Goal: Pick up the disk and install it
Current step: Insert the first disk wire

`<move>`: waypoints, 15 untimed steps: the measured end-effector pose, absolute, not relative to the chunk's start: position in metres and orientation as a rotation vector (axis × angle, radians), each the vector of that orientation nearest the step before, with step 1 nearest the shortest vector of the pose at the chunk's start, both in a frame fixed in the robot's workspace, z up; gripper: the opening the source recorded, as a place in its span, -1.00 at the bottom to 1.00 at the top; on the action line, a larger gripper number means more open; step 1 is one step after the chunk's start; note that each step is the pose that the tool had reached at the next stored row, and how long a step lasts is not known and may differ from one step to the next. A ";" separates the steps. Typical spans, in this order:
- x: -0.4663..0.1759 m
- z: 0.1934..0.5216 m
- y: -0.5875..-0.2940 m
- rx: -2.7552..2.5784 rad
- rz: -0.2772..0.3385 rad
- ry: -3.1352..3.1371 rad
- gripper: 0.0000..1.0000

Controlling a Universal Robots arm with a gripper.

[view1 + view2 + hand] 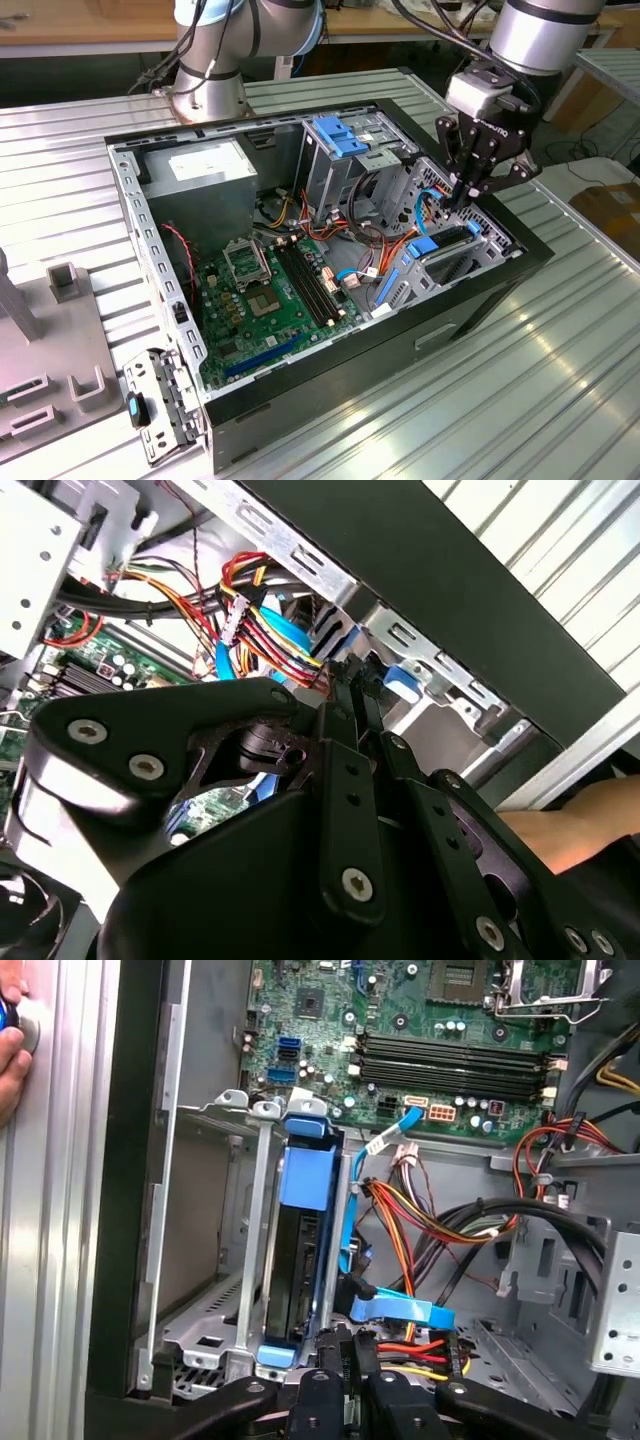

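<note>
The disk [290,1270] stands on edge inside the small metal drive cage [200,1320] at the case's side wall, with its blue rails and tab [303,1175] along it. In the exterior view the disk [440,243] sits in that cage on the exterior view's right. My gripper [462,200] hangs just above it. In both wrist views the thin fingers [345,1350] are pressed together with nothing seen between them, right beside the disk's blue end tab [400,678] and a flat blue cable [400,1310].
The open computer case [330,370] lies on a ribbed metal table. Inside are the motherboard [270,290], power supply [205,165], a tall cage with a blue bracket [340,135] and cable bundles [450,1220]. A person's hand [10,1040] rests by the case. Grey fixtures [60,330] stand aside.
</note>
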State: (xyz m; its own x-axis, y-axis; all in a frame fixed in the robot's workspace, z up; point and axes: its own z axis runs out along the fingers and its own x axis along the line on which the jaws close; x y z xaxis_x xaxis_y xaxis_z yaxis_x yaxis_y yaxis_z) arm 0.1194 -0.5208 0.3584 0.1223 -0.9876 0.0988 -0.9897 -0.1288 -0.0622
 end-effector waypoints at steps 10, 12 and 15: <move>0.116 0.356 -0.532 2.332 0.180 -2.103 -0.67; 0.116 0.354 -0.532 2.301 0.180 -2.134 -0.67; 0.116 0.353 -0.533 2.296 0.186 -2.144 -0.67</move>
State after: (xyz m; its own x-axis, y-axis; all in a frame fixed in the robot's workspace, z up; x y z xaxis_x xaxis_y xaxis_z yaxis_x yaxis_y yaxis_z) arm 0.1160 -0.5325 0.3528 0.0645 -0.9945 0.0823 -0.9939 -0.0714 -0.0844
